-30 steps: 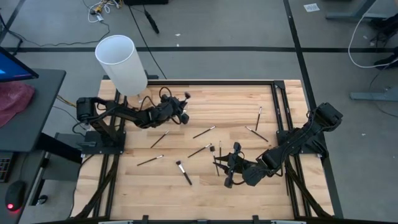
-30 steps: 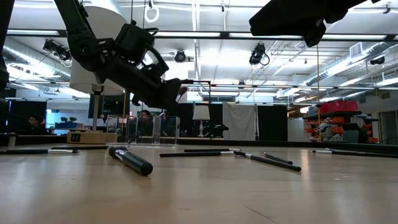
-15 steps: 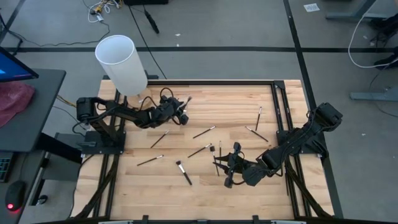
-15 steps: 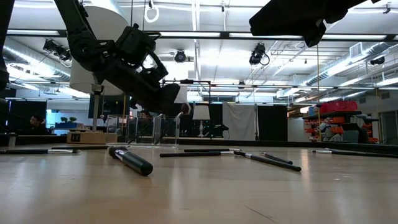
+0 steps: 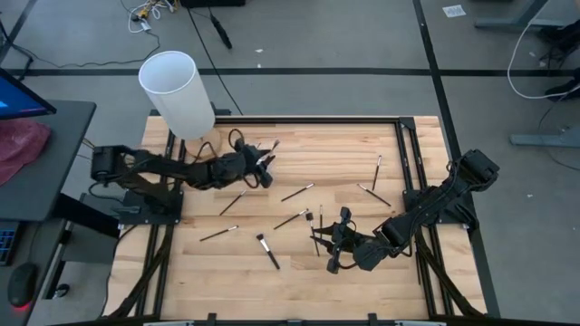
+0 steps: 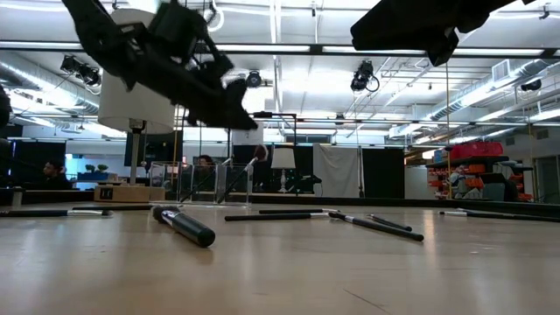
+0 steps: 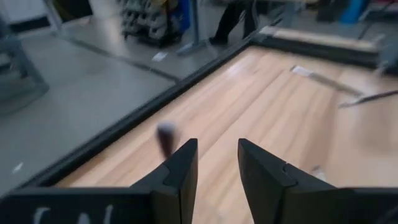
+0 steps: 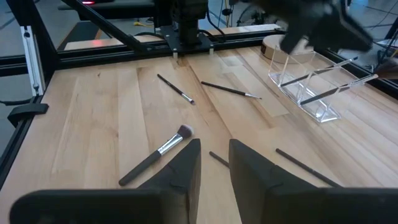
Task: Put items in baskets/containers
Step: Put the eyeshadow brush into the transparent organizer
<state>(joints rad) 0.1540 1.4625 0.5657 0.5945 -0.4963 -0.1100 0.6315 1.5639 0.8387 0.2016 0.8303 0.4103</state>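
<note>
We see the left gripper (image 5: 264, 168) raised above the far left part of the light wooden table (image 5: 344, 272), close to the clear, low plastic holder (image 8: 309, 87) that stands near the tall white cylinder (image 5: 178, 92). Its two dark fingers (image 7: 180, 174) stand apart with a gap between them and nothing is held there; past them a blurred dark brush head shows over the table edge. In the low view one thin makeup brush (image 6: 242, 175) leans tilted at the holder, and in the right wrist view at least two thin dark brushes lie across the clear holder. The other thin dark-handled makeup brushes (image 5: 296, 192) are scattered flat on the middle of the table, well apart from the holder; one thicker brush with a silver ferrule and a fluffy head (image 8: 154, 156) lies near the front. The right gripper (image 5: 333, 246) hangs well above the front right part of the table, near some of these brushes. Its fingers (image 8: 186, 168) have a narrow gap and we see nothing between them.
</note>
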